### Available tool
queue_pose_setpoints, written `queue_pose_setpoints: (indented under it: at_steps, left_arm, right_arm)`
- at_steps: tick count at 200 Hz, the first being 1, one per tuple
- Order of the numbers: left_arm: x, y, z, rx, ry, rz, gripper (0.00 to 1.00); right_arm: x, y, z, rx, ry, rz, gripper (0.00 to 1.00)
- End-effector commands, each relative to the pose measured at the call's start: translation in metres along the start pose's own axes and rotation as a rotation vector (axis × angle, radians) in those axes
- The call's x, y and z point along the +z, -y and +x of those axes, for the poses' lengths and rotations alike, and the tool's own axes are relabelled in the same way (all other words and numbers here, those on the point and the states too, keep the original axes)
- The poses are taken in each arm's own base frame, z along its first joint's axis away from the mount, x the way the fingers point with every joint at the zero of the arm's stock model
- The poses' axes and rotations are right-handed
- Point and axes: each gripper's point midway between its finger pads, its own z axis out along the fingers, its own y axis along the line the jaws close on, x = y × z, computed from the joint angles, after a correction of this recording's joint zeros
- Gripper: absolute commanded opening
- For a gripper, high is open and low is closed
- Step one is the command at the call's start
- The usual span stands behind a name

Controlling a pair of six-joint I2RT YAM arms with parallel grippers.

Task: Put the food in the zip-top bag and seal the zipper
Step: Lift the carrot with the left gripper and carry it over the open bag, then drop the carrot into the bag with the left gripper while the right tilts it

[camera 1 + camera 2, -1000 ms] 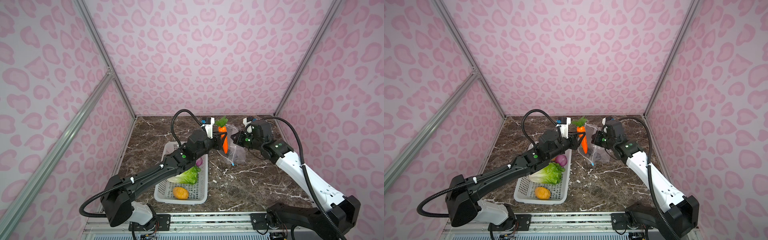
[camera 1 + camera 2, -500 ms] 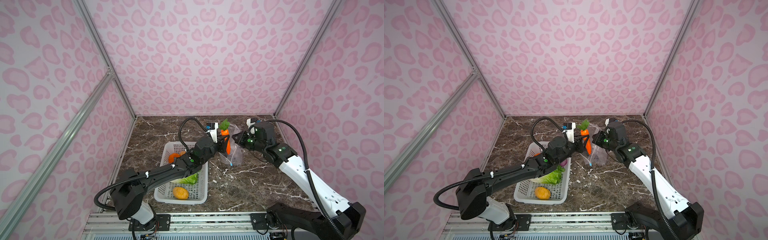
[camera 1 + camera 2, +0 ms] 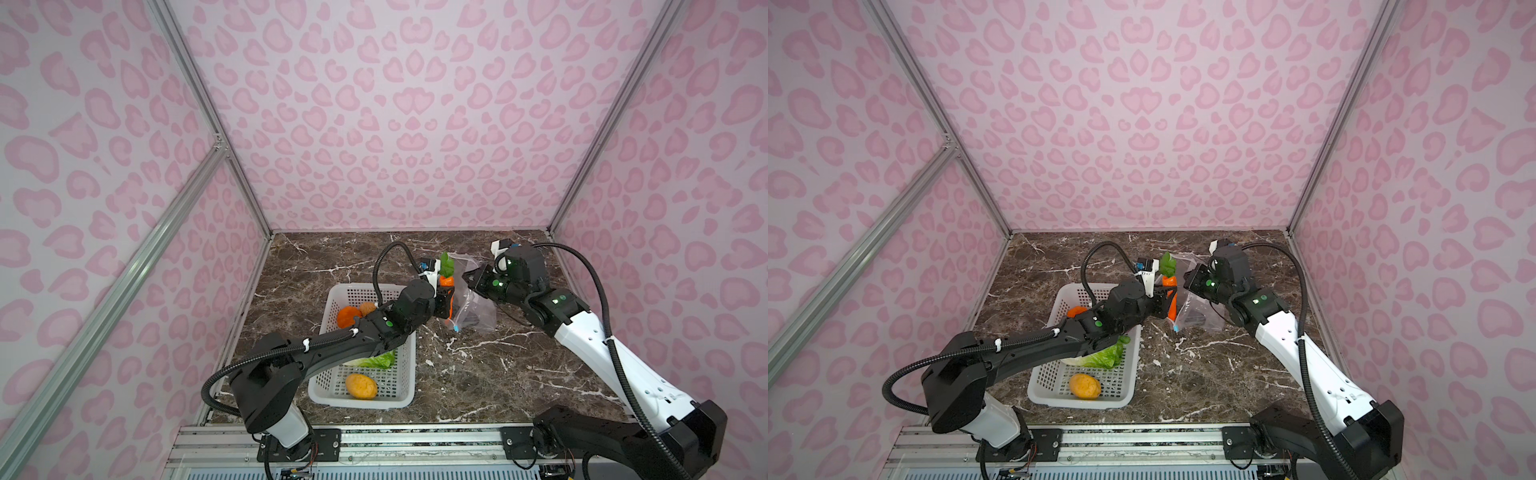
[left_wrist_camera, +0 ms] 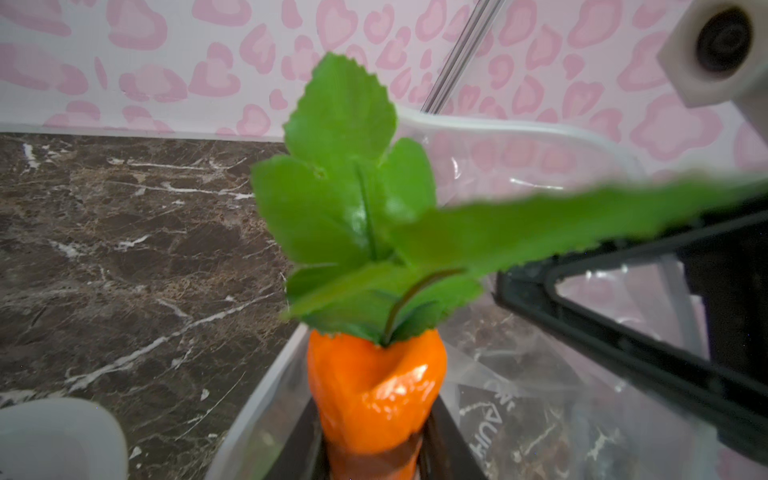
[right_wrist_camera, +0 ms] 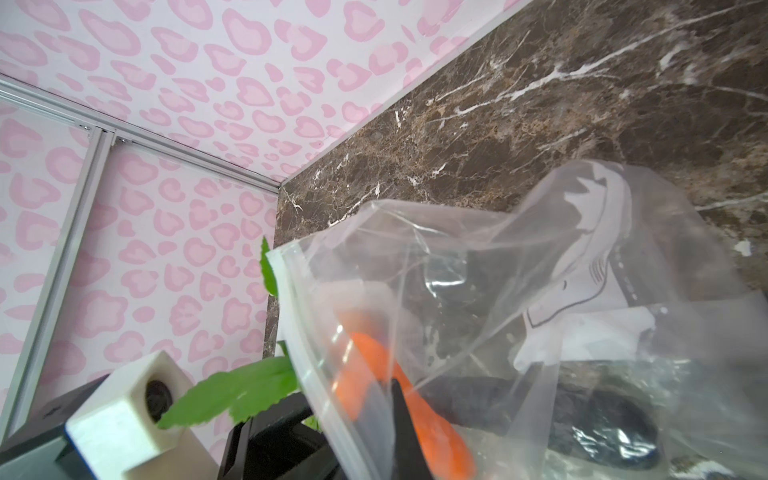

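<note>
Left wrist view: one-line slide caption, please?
Leafy carrot gripped by the left tool, at the open mouth of the clear zip-top bag over the marble table.

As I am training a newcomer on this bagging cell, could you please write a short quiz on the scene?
1. True or false: the carrot lies in the basket.
2. The right gripper is shut on: A the bag, B the basket, C nothing?
3. What dark item lies inside the bag?
Key: 1 false, the left gripper holds it at the bag's mouth; 2 A; 3 the eggplant.
</note>
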Motion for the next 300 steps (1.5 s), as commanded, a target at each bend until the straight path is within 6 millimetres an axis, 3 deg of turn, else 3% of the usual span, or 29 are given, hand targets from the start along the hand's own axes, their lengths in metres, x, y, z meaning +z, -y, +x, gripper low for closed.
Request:
queue_pose_setpoints:
  at_steps: [1,14,33,48,68,106,110,125,150,171,201,237,300]
  left_arm:
    - [0.005,-0.007,0.016,0.008,-0.085,-0.046,0.13]
    - [0.010,-0.011,0.023,0.014,-0.126,-0.076,0.19]
    - [0.014,-0.015,0.030,0.017,-0.177,-0.107,0.35]
    - [0.013,-0.014,0.030,0.008,-0.199,-0.110,0.52]
    - [0.006,-0.009,0.024,-0.020,-0.214,-0.091,0.62]
    - [-0.031,0.000,-0.002,-0.084,-0.185,-0.026,0.72]
    - [-0.036,0.000,-0.005,-0.089,-0.175,-0.024,0.77]
    - [-0.054,-0.007,-0.013,-0.104,-0.141,-0.033,0.86]
    - [-0.073,-0.031,-0.013,-0.137,-0.110,-0.081,0.89]
    - [-0.071,-0.048,0.000,-0.166,-0.133,-0.112,0.87]
    - [-0.055,-0.053,0.016,-0.174,-0.180,-0.120,0.80]
    - [-0.027,-0.054,0.024,-0.177,-0.221,-0.118,0.63]
    - [0.000,-0.050,0.030,-0.164,-0.261,-0.095,0.15]
  right_arm:
    - [0.006,-0.008,-0.001,-0.003,0.003,-0.041,0.00]
    - [0.009,-0.008,0.001,-0.006,-0.008,-0.041,0.00]
    - [0.011,-0.008,0.004,-0.016,-0.014,-0.039,0.00]
    - [0.012,-0.006,0.004,-0.019,-0.013,-0.032,0.00]
    - [0.014,-0.003,0.004,-0.026,-0.008,-0.020,0.00]
    - [0.018,0.003,0.000,-0.039,-0.008,0.002,0.00]
    - [0.018,0.004,0.000,-0.039,-0.008,0.004,0.00]
    - [0.020,0.006,-0.001,-0.040,-0.008,0.007,0.00]
    - [0.020,0.004,-0.002,-0.045,-0.008,-0.001,0.00]
    - [0.019,0.000,-0.004,-0.046,-0.007,-0.013,0.00]
    - [0.018,-0.002,-0.002,-0.046,-0.014,-0.023,0.00]
    - [0.016,0.000,0.001,-0.050,-0.024,-0.020,0.00]
    - [0.013,0.003,0.003,-0.067,-0.026,-0.006,0.00]
